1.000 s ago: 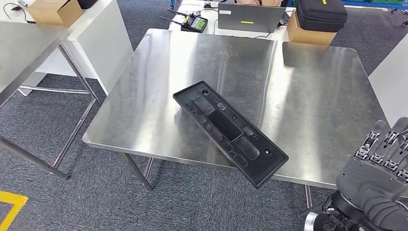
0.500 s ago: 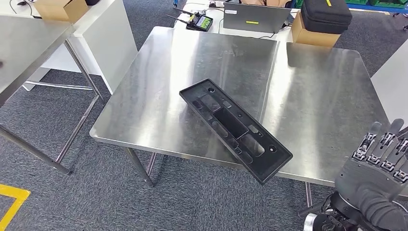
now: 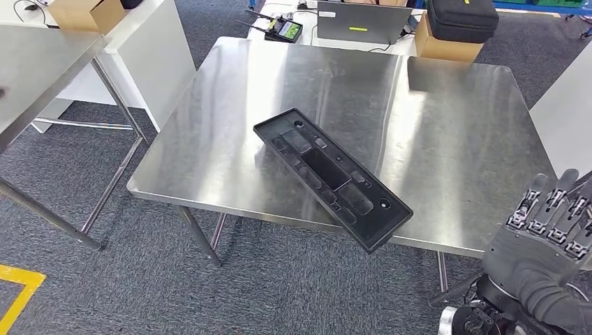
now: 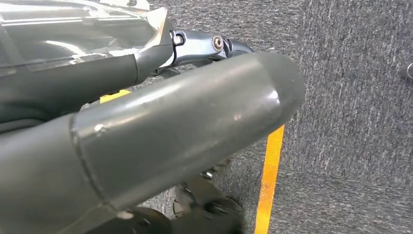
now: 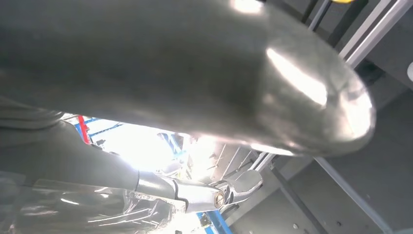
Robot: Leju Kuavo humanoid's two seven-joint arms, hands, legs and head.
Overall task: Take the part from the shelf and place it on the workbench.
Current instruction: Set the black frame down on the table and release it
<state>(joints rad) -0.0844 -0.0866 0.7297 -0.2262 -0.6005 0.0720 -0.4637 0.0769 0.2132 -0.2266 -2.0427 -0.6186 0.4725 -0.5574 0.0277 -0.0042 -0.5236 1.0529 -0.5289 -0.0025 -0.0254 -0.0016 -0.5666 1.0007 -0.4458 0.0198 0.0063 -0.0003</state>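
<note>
- The black moulded plastic part (image 3: 331, 178) lies flat and diagonal on the stainless steel workbench (image 3: 447, 139), its lower end jutting past the near edge; no hand touches it.
- The whole scene has shifted slightly since half a second ago, so the camera moved; the part keeps its place on the workbench.
- The right hand (image 3: 548, 241) stays raised off the near right corner, fingers extended and slightly apart, holding nothing.
- The left hand (image 4: 160, 131) appears close up over grey carpet; I cannot tell its finger state.

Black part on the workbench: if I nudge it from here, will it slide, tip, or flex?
The part looks like a stiff moulded tray, probably light. On the smooth steel workbench it would likely slide easily. One corner overhangs the near edge, so a push toward the robot might tip it off.
</note>
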